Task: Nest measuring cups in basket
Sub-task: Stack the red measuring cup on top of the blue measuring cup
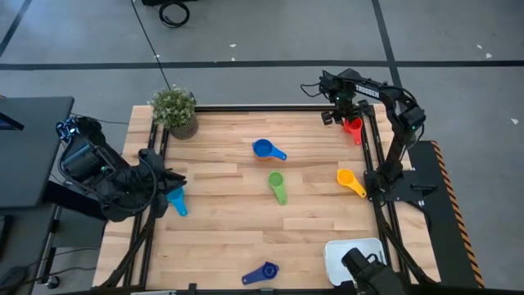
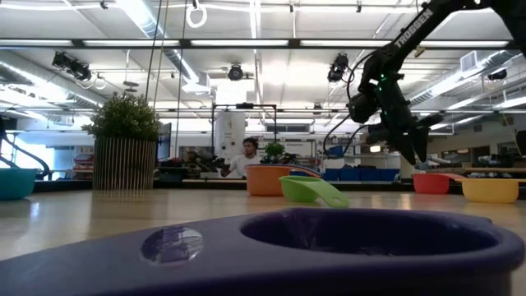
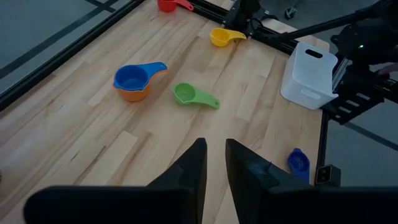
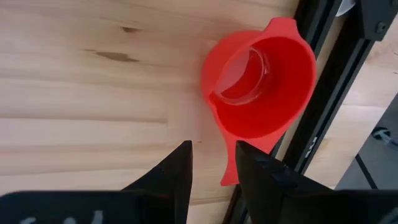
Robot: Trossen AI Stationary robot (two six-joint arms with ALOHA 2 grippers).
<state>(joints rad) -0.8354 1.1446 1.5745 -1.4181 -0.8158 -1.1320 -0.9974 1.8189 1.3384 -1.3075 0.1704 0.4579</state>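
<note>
Zero cups yet in shallow white plastic basket (image 1: pixel 336 252) at near right corner of wooden table (image 1: pixel 221 233). Dark blue plastic measuring cup (image 1: pixel 262 273) at near edge. Light blue cup (image 1: pixel 176 199) at left edge beside left gripper (image 3: pixel 214 144), fingers narrowly parted, empty. Green cup (image 1: pixel 277 185) mid-table, blue cup (image 1: pixel 263 148) already nested in orange cup (image 3: pixel 130 94), yellow cup (image 1: pixel 348 179) at right edge. At far right corner, right gripper (image 4: pixel 211 146), fingers parted above red cup (image 4: pixel 261 81), seemingly unclamped.
</note>
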